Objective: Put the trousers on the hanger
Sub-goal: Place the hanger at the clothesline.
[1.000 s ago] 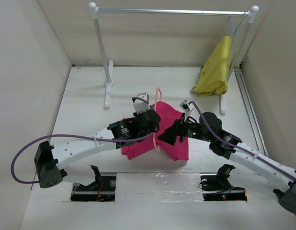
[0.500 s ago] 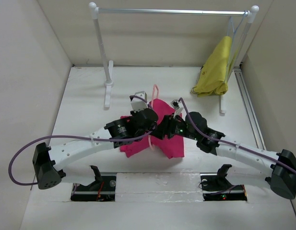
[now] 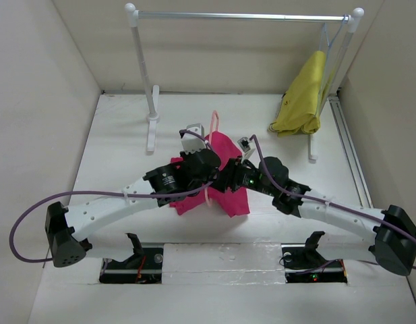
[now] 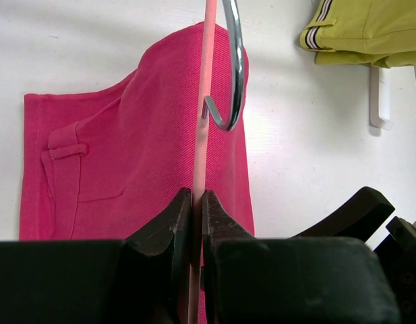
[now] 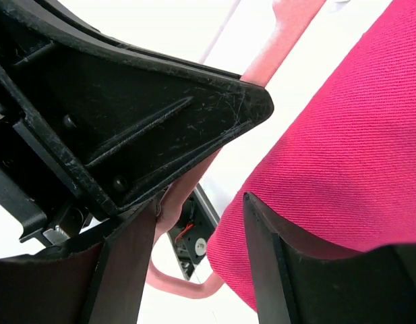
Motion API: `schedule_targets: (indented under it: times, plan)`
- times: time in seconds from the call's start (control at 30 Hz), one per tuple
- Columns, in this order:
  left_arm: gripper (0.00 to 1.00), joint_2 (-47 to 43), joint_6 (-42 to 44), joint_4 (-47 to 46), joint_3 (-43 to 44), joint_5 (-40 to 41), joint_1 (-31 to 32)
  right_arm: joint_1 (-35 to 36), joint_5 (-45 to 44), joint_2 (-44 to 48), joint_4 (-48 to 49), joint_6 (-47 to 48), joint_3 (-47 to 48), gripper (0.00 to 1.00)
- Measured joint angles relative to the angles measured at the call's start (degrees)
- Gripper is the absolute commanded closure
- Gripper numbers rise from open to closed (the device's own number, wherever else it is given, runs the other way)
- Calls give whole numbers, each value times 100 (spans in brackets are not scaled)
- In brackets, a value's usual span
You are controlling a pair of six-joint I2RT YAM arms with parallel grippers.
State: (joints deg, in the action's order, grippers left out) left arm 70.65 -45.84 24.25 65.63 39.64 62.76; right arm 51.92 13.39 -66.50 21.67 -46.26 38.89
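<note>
The magenta trousers (image 3: 231, 192) hang from a hanger between my two arms; they also show in the left wrist view (image 4: 127, 155) and the right wrist view (image 5: 342, 148). My left gripper (image 3: 208, 174) is shut on the thin salmon-pink hanger (image 3: 210, 135), gripping its bar edge-on (image 4: 198, 182), with the metal hook (image 4: 236, 67) pointing away over the trousers. My right gripper (image 3: 228, 179) is open, close against the left gripper. Its fingers (image 5: 261, 263) straddle the hanger's lower corner (image 5: 187, 287) and the edge of the trousers.
A white clothes rail (image 3: 241, 15) stands at the back on two posts (image 3: 152, 94). A mustard-yellow garment (image 3: 303, 94) hangs at its right end on a pale hanger (image 3: 327, 40); it shows in the left wrist view (image 4: 369, 30). Walls close in left and right.
Both grippers moved up-left, away from the bases, the left one carrying the hanger. The right gripper closed in on the left one, and the trousers shifted and bunched with them.
</note>
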Motion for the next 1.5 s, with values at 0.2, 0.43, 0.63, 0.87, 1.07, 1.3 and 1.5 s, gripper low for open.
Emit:
schedule_targets:
  times: [0.2, 0.43, 0.63, 0.87, 1.07, 1.3, 1.5]
  plan:
    - [100, -35, -26, -4, -2, -17, 15, 26, -35, 52, -63, 61, 9, 47]
    - [100, -129, -179, 22, -13, -90, -94, 216, -140, -50, 243, 22, 48, 41]
    - [100, -151, -420, -363, -39, -232, -138, 634, -177, 90, 299, 55, 70, 42]
    - [100, -127, -540, -393, -39, -321, -151, 688, -328, -24, 282, -7, 92, 55]
    - [100, -140, -625, -501, -42, -466, -146, 732, -575, 278, 57, 24, 92, 37]
    - [100, -310, -627, -522, -37, -437, -197, 538, -470, 269, -332, -404, 26, 100]
    - [100, -378, -503, -501, 37, -361, -264, 468, -459, 232, -212, -136, 4, 100]
